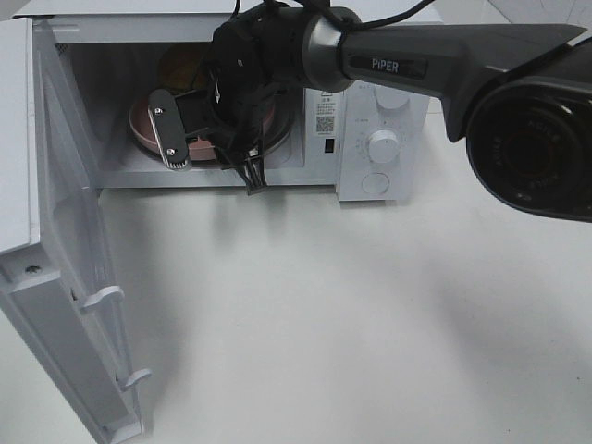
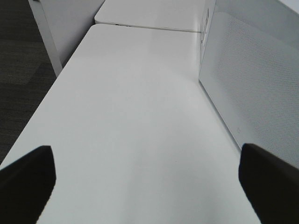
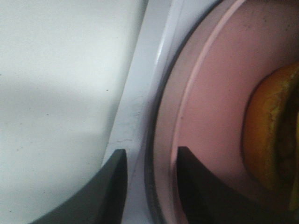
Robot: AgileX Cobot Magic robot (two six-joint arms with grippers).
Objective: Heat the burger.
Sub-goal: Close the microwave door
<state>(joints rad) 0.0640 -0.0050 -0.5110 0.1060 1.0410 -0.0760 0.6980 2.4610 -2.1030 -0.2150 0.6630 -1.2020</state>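
**White desk, open microwave: burger is in, door comes next**

Exterior high: your white desk [image 1: 324,324] carries the microwave [image 1: 407,157], with its door [image 1: 55,324] standing wide open. The right arm [image 1: 388,65] reaches into the cavity, where the pink plate [image 1: 139,125] sits. The burger [image 1: 180,65] shows only as a brown dome behind the wrist. I judge you are at the letting-go step. Next, back that arm straight out without dragging the plate, then shut the door and turn the knob [image 1: 382,145].

Left wrist: the left end effector [image 2: 145,158] hangs released above the desk with nothing between its jaws, beside a white perforated panel [image 2: 252,84]. No burger shows here.

Right wrist: only this view shows the grip. The right end effector [image 3: 150,154] straddles the plate's rim with jaws parted and gaps visible, so I read it as released rather than clamped. The burger sits on the plate, well inside the rim, a placement the high camera hides.
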